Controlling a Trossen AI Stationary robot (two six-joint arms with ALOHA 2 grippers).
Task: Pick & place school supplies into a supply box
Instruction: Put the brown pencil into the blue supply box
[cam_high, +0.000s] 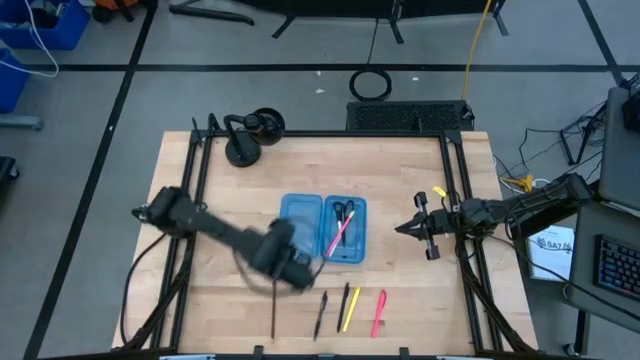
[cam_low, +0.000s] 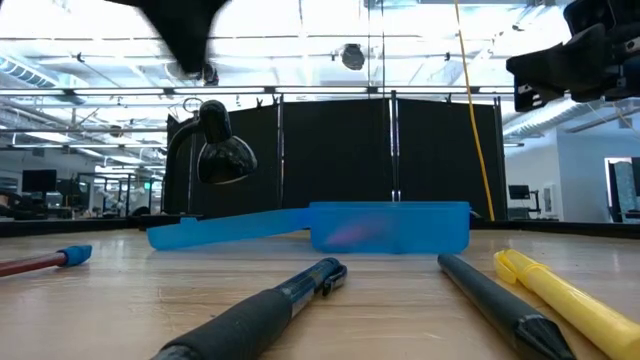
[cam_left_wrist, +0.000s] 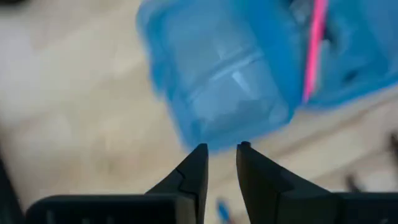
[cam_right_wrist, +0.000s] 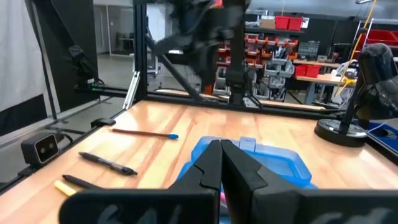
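Left gripper (cam_high: 300, 272) mid-frame, below supply box (cam_high: 323, 228), fingers narrowly apart, holding nothing. Right gripper (cam_high: 405, 228) parked right of box, pressed together. Scissors (cam_high: 344, 209) and pink pen (cam_high: 338, 233) already in box. Left on table, lower centre: brown pencil (cam_high: 273, 309), black pen (cam_high: 320, 315), another black pen (cam_high: 343, 304), yellow pen (cam_high: 351, 309), pink marker (cam_high: 379, 312).

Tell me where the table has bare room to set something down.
Bare wood lies right of the box, toward the waiting right gripper, and between the lamp and the box. The front edge is crowded with pens, and the left gripper hangs there.
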